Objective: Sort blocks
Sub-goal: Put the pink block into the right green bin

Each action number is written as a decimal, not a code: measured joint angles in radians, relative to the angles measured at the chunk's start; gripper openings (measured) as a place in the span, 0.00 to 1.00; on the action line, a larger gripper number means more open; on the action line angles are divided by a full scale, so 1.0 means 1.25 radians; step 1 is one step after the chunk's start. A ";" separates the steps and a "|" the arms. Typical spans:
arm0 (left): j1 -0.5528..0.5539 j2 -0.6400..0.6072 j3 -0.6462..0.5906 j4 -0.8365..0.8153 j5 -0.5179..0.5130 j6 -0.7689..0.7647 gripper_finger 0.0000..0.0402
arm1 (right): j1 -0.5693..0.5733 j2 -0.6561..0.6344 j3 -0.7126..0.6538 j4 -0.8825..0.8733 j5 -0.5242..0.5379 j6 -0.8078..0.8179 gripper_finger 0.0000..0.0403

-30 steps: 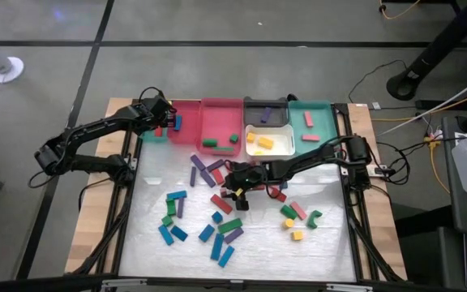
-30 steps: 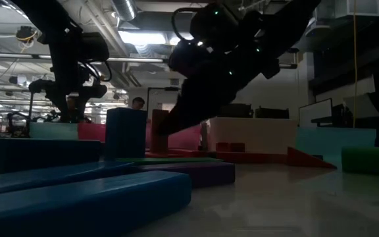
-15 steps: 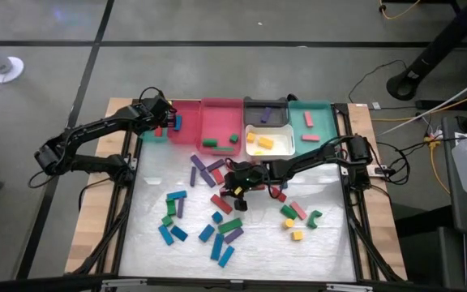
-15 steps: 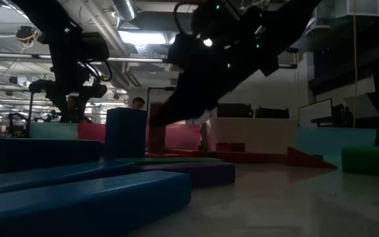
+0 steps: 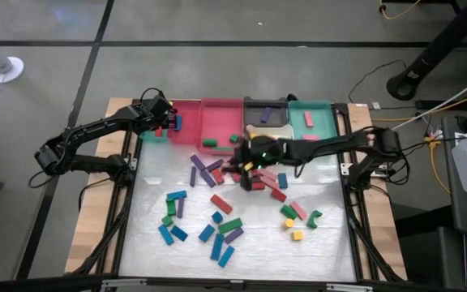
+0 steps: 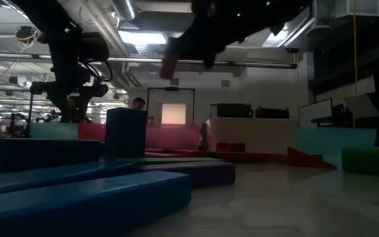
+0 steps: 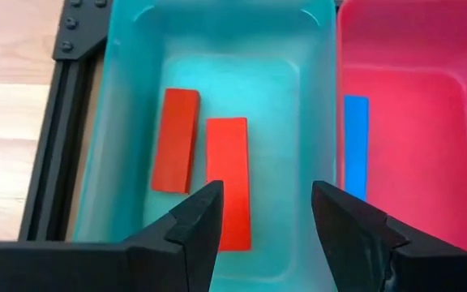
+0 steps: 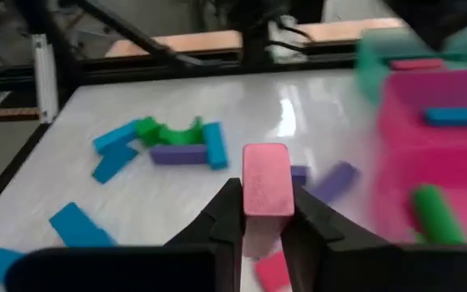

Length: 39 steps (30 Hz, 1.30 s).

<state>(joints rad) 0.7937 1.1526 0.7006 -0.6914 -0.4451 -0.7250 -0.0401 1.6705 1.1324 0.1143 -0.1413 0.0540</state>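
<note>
My right gripper [image 5: 244, 165] hangs above the middle of the mat, shut on a pink block [image 8: 266, 180]; the low view shows that block [image 6: 170, 63] high above the table. Many loose blocks [image 5: 217, 219] in red, blue, green, purple and yellow lie flat on the white mat. My left gripper [image 7: 262, 195] stands open over the teal tray [image 7: 136, 122] at the far left [image 5: 154, 131]. Two red blocks [image 7: 205, 158] lie on that tray's floor. A blue block [image 7: 356, 142] lies in the pink tray [image 7: 428, 97] next to it. My right gripper pinches the pink block between its two fingers, on the block's two sides [image 8: 250, 212] near one end. The other end sticks out past the fingertips. The fingers slant downward, coming from the table's right. The block is lifted clear of the mat.
A row of trays lines the far edge: teal, two pink [image 5: 221, 122], black [image 5: 266, 109], white [image 5: 270, 142] with yellow blocks, and teal [image 5: 310, 122]. Green blocks lie in the second pink tray. The nearest blocks [image 6: 77, 191] fill the low view's foreground.
My right gripper has shut on the pink block, then risen and swung toward the far edge and the trays. The block has gone up with it, clear of the mat. The other blocks lie as before.
</note>
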 joint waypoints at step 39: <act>-0.274 -0.177 0.000 0.109 0.510 0.234 0.44 | -0.384 -0.195 -0.001 -0.913 0.441 0.149 0.22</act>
<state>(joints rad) 0.4517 0.9314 0.7006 -0.5546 0.1925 -0.4331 -0.5201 1.4269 1.1316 -1.0273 0.4100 0.2398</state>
